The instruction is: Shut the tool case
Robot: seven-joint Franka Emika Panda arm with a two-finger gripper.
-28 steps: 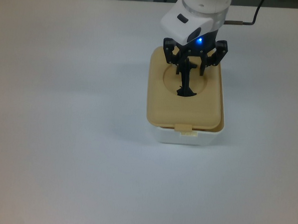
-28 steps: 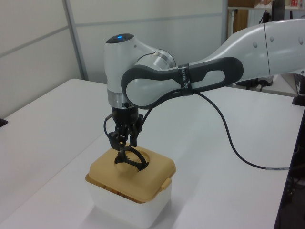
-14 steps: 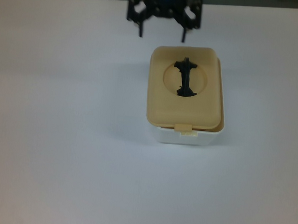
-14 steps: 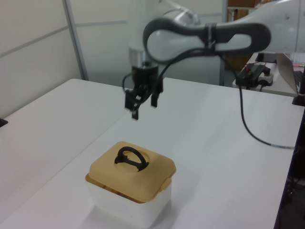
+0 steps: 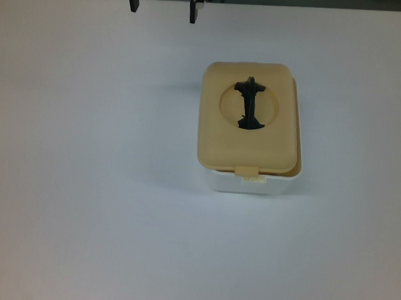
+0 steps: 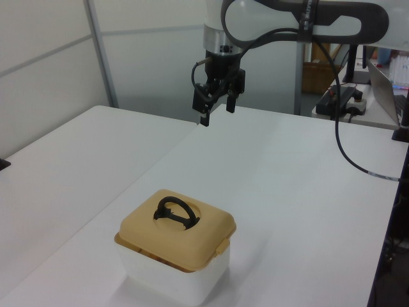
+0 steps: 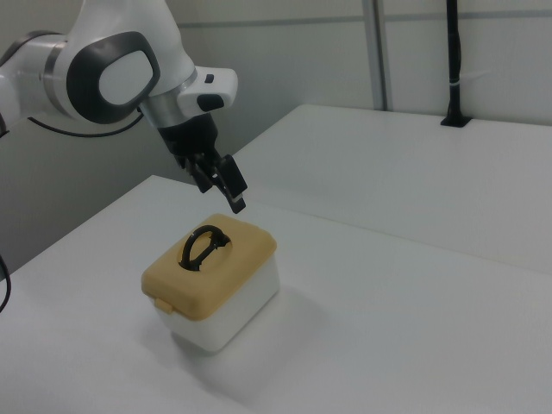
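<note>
My gripper (image 6: 216, 111) hangs in the air with its jaws spread and nothing between them, fingertips pointing down. In the top view only the two fingers (image 5: 192, 8) show, at the upper edge. The case (image 6: 174, 256) sits on the table (image 6: 294, 192) well below me and well apart, nearer the camera in the left view. Its tan lid (image 5: 250, 119) rests on the white tub (image 5: 252, 181), black handle (image 7: 203, 246) upright in the round recess, a latch tab (image 5: 247, 170) on the front edge.
</note>
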